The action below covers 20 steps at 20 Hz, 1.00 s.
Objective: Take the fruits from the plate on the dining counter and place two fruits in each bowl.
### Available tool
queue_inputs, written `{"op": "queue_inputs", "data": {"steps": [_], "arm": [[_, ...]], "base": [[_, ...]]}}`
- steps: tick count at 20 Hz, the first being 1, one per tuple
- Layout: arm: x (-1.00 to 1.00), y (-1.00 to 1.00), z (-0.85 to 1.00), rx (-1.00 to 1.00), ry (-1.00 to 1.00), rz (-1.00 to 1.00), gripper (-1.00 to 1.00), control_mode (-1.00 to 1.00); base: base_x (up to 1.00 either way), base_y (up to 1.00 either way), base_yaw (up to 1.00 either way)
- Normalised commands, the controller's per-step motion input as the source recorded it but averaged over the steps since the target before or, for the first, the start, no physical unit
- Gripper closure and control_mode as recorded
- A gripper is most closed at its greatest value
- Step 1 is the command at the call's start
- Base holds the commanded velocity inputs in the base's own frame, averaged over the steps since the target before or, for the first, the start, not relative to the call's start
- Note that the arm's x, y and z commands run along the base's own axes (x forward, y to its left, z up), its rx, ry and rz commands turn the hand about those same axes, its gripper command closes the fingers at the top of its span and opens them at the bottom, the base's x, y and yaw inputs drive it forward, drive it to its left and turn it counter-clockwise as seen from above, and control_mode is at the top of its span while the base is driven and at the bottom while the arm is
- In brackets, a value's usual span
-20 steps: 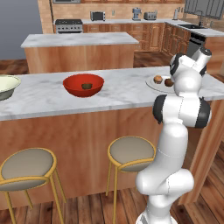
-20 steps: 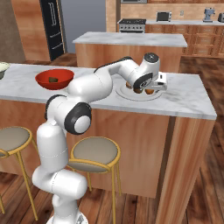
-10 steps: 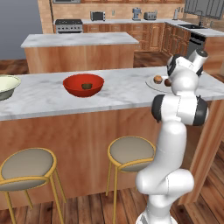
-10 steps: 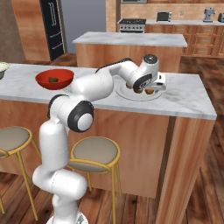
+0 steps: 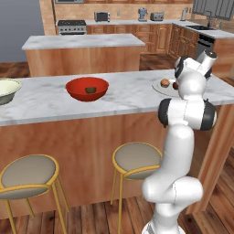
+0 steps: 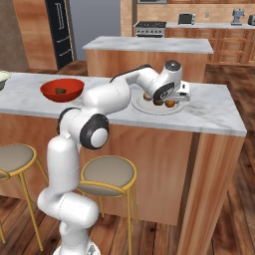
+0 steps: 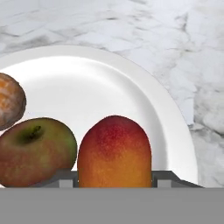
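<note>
On the dining counter [image 6: 209,107] the plate [image 7: 109,87] [image 6: 149,109] holds three fruits. My gripper [image 7: 114,179] [image 6: 164,99] is down on the plate, shut on the orange-red fruit [image 7: 114,151], with a fingertip pressed against each of its sides. A red-green fruit [image 7: 35,151] lies right beside it and an orange-tan one [image 7: 9,105] further off. In the left base view my arm hides part of the plate [image 5: 157,89]; two fruits [image 5: 164,82] show. The red bowl [image 5: 87,89] [image 6: 62,89] holds one brown fruit [image 5: 90,90]. The cream bowl [image 5: 7,90] stands at the counter's far left.
A shorter marble island [image 5: 82,42] [image 6: 149,45] stands behind the counter. Two round stools [image 5: 137,157] [image 5: 27,173] are tucked under its front. A dark fridge [image 6: 60,30] and wooden cabinets line the back wall.
The fingers have come together onto the orange-red fruit. The hand has stayed low over the plate; the fruits and bowls have not moved.
</note>
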Motion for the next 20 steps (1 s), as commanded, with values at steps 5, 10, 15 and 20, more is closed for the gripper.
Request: {"op": "queue_inputs", "data": {"steps": [5, 10, 15, 20], "arm": [[-0.69, -0.14, 0.00, 0.00, 0.00, -0.04, 1.00, -1.00], [-0.99, 0.09, 0.35, 0.00, 0.00, -0.10, 1.00, -1.00], [-0.63, 0.90, 0.59, -0.03, 0.00, -0.07, 1.00, -1.00], [-0.08, 1.00, 0.17, -0.03, 0.00, 0.00, 1.00, -1.00]], "base": [[0.00, 0.00, 0.00], [0.00, 0.00, 0.00], [0.00, 0.00, 0.00], [0.00, 0.00, 0.00]]}}
